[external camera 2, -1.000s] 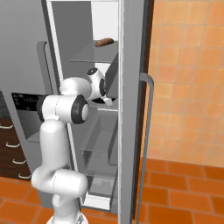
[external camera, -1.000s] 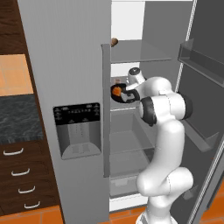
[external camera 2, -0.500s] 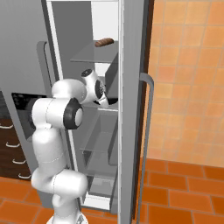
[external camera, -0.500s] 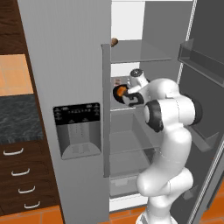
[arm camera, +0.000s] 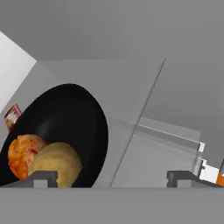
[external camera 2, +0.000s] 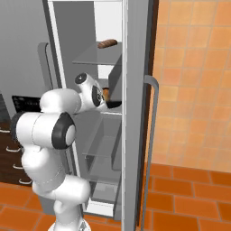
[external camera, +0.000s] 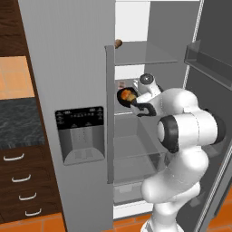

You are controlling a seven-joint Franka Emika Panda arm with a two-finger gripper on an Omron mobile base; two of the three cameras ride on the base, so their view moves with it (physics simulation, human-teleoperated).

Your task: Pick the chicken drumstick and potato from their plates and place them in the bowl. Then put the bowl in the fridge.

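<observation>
**Bowl on fridge shelf, jaws wide**

The fridge (external camera: 72, 90) stands with its right door swung open, white inside, clear shelves one above another; the dark dispenser panel (external camera: 79, 136) sits on its closed left door. From the right base view the open door (external camera 2: 135, 113) hides part of the interior. To the left of the fridge are a dark counter (external camera: 18, 122) and brown drawers (external camera: 18, 181) below it.

The white arm (external camera: 186, 131) reaches into the fridge at middle-shelf height. The gripper (arm camera: 111, 177) has its jaws spread wide and holds nothing; the left fingertip (arm camera: 41, 177) lies over the bowl's near rim, the right one well off to the side, past the shelf's front edge.

The black bowl (external camera: 127, 96) rests on the middle shelf (arm camera: 157, 153), near the left wall. In it lie the drumstick (arm camera: 22, 153) and the potato (arm camera: 57, 164), touching, the potato nearer the hand.

A brown oblong thing (external camera 2: 107, 43) lies on the top shelf. A small red-labelled packet (arm camera: 12, 117) stands behind the bowl, against the back wall.
</observation>
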